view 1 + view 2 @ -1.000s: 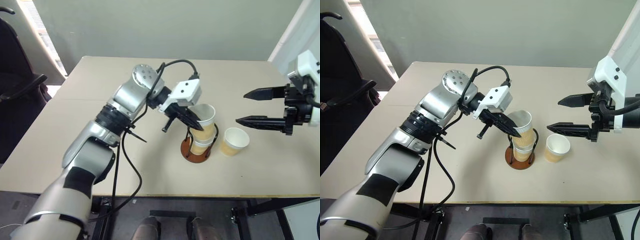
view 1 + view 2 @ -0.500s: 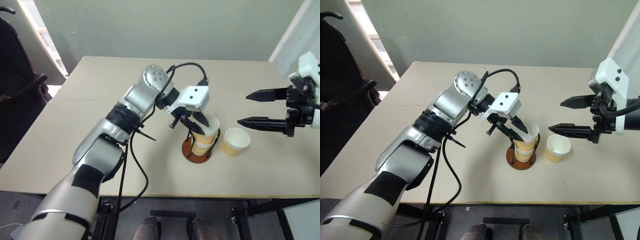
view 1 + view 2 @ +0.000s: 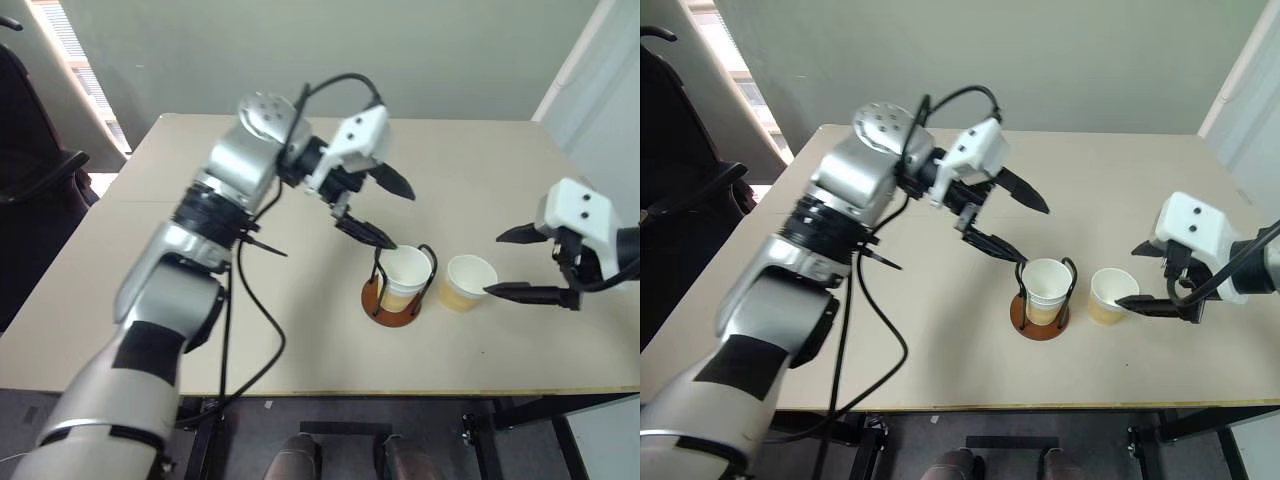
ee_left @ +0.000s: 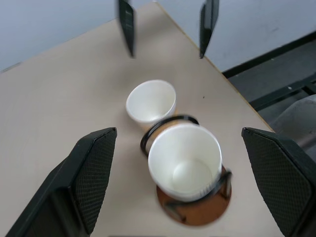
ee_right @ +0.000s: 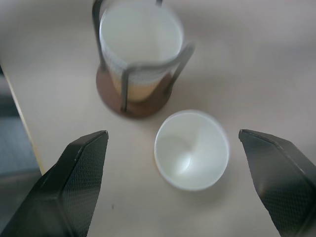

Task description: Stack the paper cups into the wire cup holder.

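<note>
Two cup spots on the beige worktop (image 3: 200,300) right now. The wire cup holder (image 3: 398,303) sits near the front edge, reddish-brown disc base flat on the surface, black wire loops rising around a nested stack of paper cups (image 3: 405,275). The stack stands upright inside the loops, white rim about level with the loop tops. How many cups are nested in there I can't tell for sure; I can make out a tan band lower down that looks like a second one.

The loose cup (image 3: 470,281) stands upright just beside the holder, on the holder's right, not touching it as far as I can see. From the left wrist view you can see down into both: the stacked cup (image 4: 185,160) with the wire ring around it, and the single cup (image 4: 151,102) just past it.

Left end effector (image 3: 383,211) hangs above the holder, up and a bit to its left, fingers spread wide with nothing between them; the lower fingertip is close over the holder's rim.

Right end effector (image 3: 524,264) is off to the holder's right, past the loose cup, fingers also wide apart and empty, lower fingertip pointing at that cup from close by. Its wrist view shows the single cup (image 5: 191,149) between its two black fingers (image 5: 74,182), holder beyond.
</note>
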Tool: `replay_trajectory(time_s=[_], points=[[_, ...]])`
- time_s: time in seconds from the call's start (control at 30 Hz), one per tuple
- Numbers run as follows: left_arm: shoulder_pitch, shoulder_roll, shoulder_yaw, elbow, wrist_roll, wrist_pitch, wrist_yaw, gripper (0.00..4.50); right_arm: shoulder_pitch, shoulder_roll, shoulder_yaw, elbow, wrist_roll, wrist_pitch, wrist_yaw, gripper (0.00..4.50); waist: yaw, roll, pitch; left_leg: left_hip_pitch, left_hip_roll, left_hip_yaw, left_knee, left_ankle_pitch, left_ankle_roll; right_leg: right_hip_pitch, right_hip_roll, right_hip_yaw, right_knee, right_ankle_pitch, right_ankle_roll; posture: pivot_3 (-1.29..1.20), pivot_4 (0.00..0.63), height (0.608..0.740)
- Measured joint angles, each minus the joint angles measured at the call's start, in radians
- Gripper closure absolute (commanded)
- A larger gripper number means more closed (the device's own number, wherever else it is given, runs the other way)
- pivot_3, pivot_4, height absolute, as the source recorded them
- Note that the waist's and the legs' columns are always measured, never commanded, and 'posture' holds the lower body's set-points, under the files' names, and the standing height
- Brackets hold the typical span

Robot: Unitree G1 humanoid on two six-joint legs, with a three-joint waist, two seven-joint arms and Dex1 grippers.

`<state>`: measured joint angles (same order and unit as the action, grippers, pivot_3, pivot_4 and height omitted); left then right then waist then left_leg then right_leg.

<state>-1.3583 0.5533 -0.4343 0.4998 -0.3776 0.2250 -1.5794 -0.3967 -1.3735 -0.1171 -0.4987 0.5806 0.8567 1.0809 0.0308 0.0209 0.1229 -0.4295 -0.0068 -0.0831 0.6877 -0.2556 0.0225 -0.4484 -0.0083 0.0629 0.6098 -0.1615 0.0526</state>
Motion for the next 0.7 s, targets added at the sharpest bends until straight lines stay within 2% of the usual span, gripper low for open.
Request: replay_trajectory(time_s=[0.13, 0.33, 0.63, 0.67, 0.7], points=[[0.109, 0.151, 0.005, -0.099, -0.059, 0.04, 0.0, 0.15, -0.002, 0.004, 0.102, -0.006, -0.071, -0.049, 0.006, 0.08, -0.005, 0.0, 0.0, 0.001, 0.0, 0.002, 0.002, 0.0, 0.0, 0.0, 0.0, 0.001, 0.001, 0.0, 0.0, 0.0, 0.15, 0.74], [0.221, 0.284, 0.068, -0.233, -0.161, 0.136, -0.001, 0.15, -0.099, 0.071, 0.261, 0.041, -0.189, -0.117, 0.039, 0.08, -0.003, 0.0, 0.0, 0.002, 0.0, 0.002, 0.008, -0.002, 0.004, 0.003, 0.0, 0.001, 0.001, 0.001, 0.0, 0.0, 0.15, 0.74], [0.37, 0.317, 0.2, -0.314, -0.17, 0.165, 0.001, 0.15, -0.156, 0.122, 0.417, 0.192, -0.39, -0.219, 0.102, 0.08, -0.006, 0.0, 0.0, 0.004, 0.001, 0.001, 0.01, -0.003, 0.005, 0.005, 0.0, 0.001, 0.001, 0.002, -0.002, 0.0, 0.15, 0.74], [0.374, 0.324, 0.214, -0.319, -0.17, 0.169, 0.001, 0.12, -0.157, 0.128, 0.419, 0.205, -0.404, -0.224, 0.107, 0.47, -0.007, 0.001, 0.0, 0.004, 0.001, 0.001, 0.009, -0.003, 0.005, 0.005, 0.0, 0.001, 0.002, 0.002, -0.003, 0.0, 0.15, 0.74], [0.407, 0.331, 0.259, -0.344, -0.176, 0.171, 0.011, 0.12, -0.194, 0.156, 0.442, 0.227, -0.432, -0.236, 0.119, 0.65, -0.011, 0.001, 0.0, 0.005, 0.001, 0.002, 0.009, -0.003, 0.005, 0.005, 0.0, 0.001, 0.002, 0.002, -0.004, 0.0, 0.15, 0.74]])
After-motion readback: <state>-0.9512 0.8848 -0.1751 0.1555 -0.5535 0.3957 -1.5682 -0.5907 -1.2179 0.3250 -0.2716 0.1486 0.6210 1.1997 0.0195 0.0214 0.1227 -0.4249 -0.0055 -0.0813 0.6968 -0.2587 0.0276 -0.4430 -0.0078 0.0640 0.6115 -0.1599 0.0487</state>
